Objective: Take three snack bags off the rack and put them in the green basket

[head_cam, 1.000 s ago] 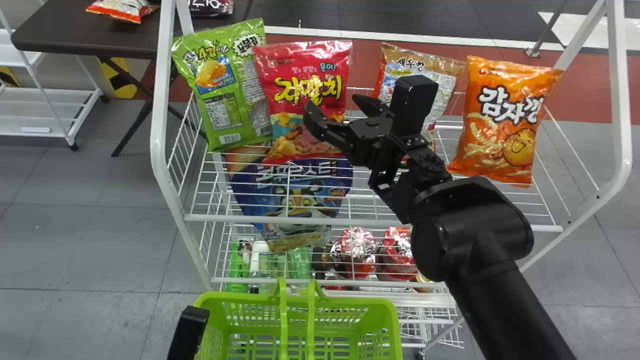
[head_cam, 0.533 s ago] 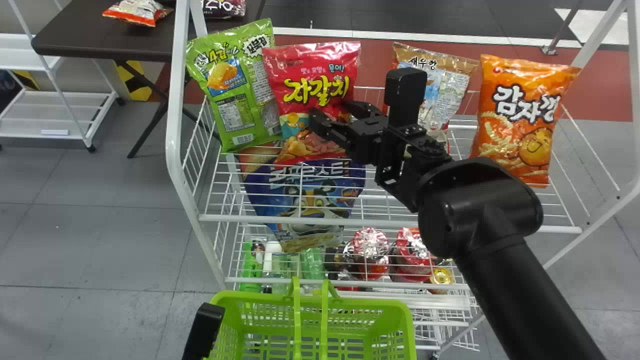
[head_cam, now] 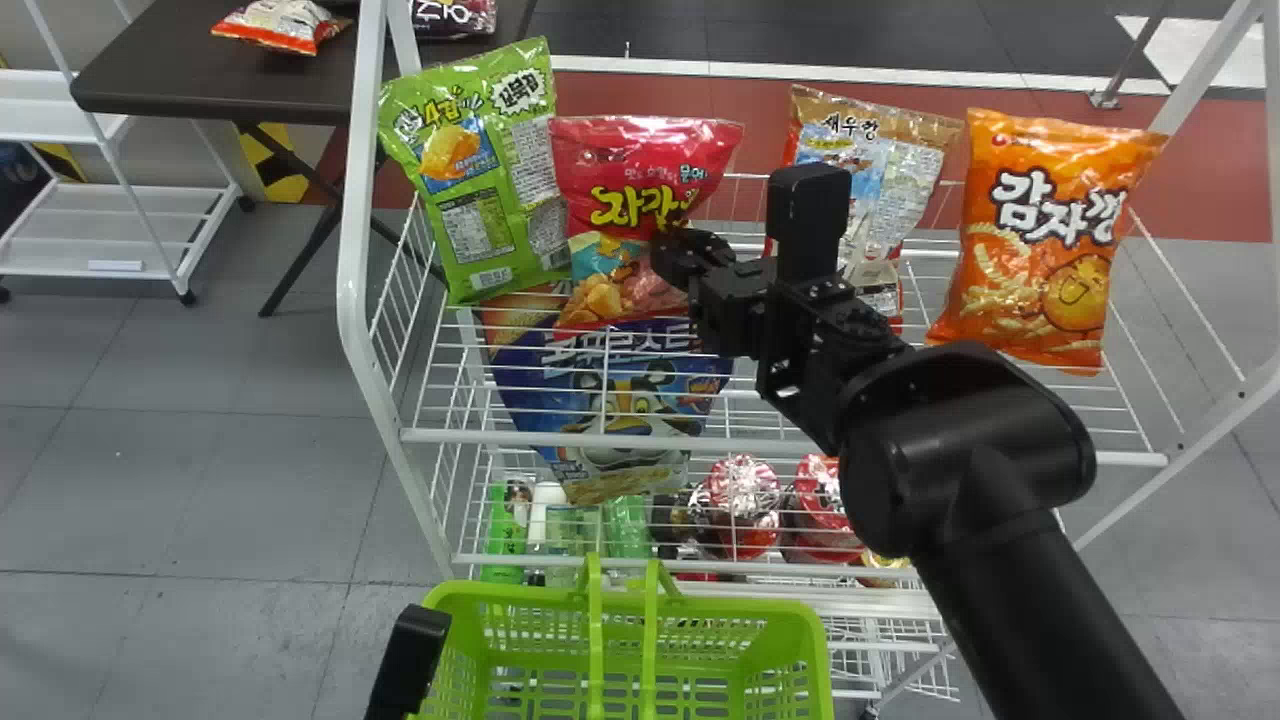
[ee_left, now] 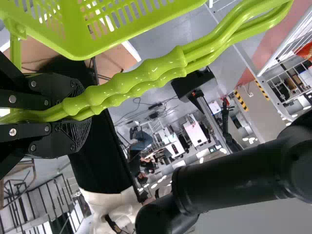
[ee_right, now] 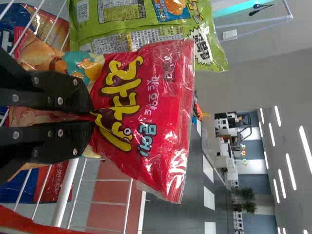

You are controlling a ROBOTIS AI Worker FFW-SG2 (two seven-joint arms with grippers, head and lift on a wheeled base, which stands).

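My right gripper (head_cam: 690,252) is at the upper shelf of the white rack (head_cam: 780,445), against the red snack bag (head_cam: 625,180). In the right wrist view the right gripper (ee_right: 92,114) is shut on that bag (ee_right: 146,112), pinching its front into creases. A green bag (head_cam: 480,180) stands beside it; a brown and blue bag (head_cam: 880,150) and an orange bag (head_cam: 1040,240) stand farther right. Below the rack's front is the green basket (head_cam: 810,630). Part of the left arm shows at the basket's left; in the left wrist view my left gripper (ee_left: 73,109) is shut on the basket's handles (ee_left: 146,73).
A blue bag (head_cam: 620,400) lies below the red one, behind the rack's wires. Cups (head_cam: 740,505) and bottles (head_cam: 508,530) stand lower down. A dark table (head_cam: 200,70) with bags is at the back left, near a white shelf (head_cam: 110,225).
My right gripper has moved left to the red bag and shut on it. The bag's top has dipped and shifted right. The head view has shifted slightly left.
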